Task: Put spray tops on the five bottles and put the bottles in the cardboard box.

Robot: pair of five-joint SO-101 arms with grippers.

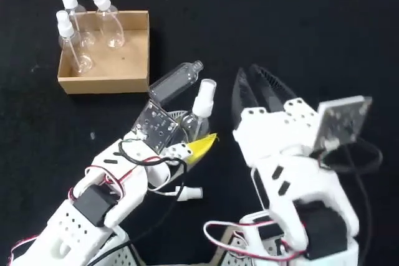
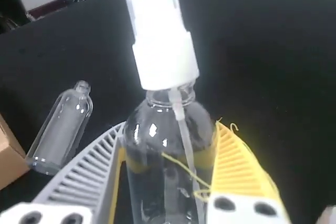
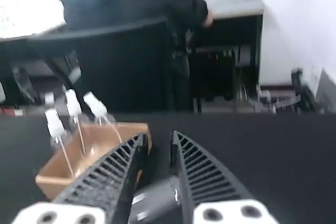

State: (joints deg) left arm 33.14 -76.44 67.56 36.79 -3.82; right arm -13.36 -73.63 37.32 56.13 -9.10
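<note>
In the high view, the left tool (image 1: 187, 130) pinched a bottle fitted with a spray top (image 1: 198, 110), holding it tilted over the black surface (image 1: 312, 29). Just beside it an uncapped bottle (image 1: 177, 82) lay on its side, neck pointing away from the cardboard box (image 1: 103, 84), which held three capped bottles (image 1: 109, 26). A loose spray top (image 1: 190, 193) lay near the left arm. The right tool (image 1: 247, 73) hovered nearby, its black fingers slightly spread and gripping nothing. In the left wrist view, the left tool (image 2: 170, 135) clamped the bottle fitted with a spray top (image 2: 168, 145) between a grey and a yellow finger, with the uncapped bottle (image 2: 60, 129) beyond and a corner of the cardboard box (image 2: 8, 158) near it. In the right wrist view, the right tool (image 3: 157, 139) showed a narrow gap, with the cardboard box (image 3: 52, 177) and three capped bottles (image 3: 73, 124) beyond it.
</note>
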